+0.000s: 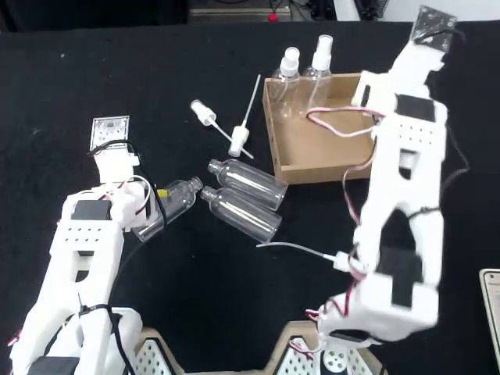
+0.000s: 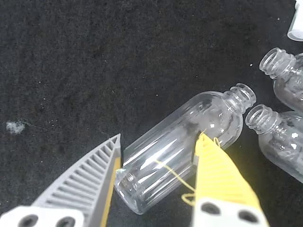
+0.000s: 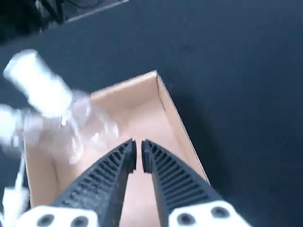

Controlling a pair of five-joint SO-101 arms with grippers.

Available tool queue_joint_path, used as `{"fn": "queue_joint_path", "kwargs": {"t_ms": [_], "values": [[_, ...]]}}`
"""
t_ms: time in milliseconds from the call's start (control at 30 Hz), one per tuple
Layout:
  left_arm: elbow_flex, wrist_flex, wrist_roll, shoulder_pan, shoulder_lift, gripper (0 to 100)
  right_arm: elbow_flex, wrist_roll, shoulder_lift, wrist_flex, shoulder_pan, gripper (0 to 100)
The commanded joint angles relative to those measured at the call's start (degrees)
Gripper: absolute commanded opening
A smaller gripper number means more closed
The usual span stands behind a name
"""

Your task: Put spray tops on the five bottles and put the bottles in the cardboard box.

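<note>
A clear open bottle (image 2: 175, 142) lies on the black table with my left gripper (image 2: 161, 142) part open around its body, one finger on each side. Two more open bottles (image 1: 247, 182) (image 1: 239, 213) lie beside it, necks toward it. Two loose spray tops (image 1: 205, 114) (image 1: 239, 141) lie near the cardboard box (image 1: 312, 160). A third spray top (image 1: 337, 259) with its long tube lies by the right arm. Two capped bottles (image 1: 287, 78) (image 1: 319, 66) stand in the box's far corner. My right gripper (image 3: 138, 144) hangs over the box, shut and empty.
The right arm (image 1: 398, 195) stretches from the front edge up over the box's right side. A small white marker card (image 1: 110, 131) is fixed to the left gripper. Bare black cloth lies to the far left and at the front centre.
</note>
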Motion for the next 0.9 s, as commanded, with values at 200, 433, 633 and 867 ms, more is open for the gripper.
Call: {"fn": "queue_joint_path", "kwargs": {"t_ms": [200,433,633,867], "values": [[-0.5,-1.1,0.4,-0.7,-0.2,24,17.8,12.0,-22.5,8.7,-8.4,1.3],[-0.6,-1.1,0.4,-3.6,-0.2,24,22.7,20.1,-29.3,20.8,-26.0,10.0],[-3.6,-2.5,5.0,-16.9,-0.2,24,22.5,19.9,-27.1,24.4,-39.1,19.8],[-3.3,-6.6,7.3,-23.5,0.0,24,22.7,19.9,-18.1,23.3,-48.6,18.7]]}}
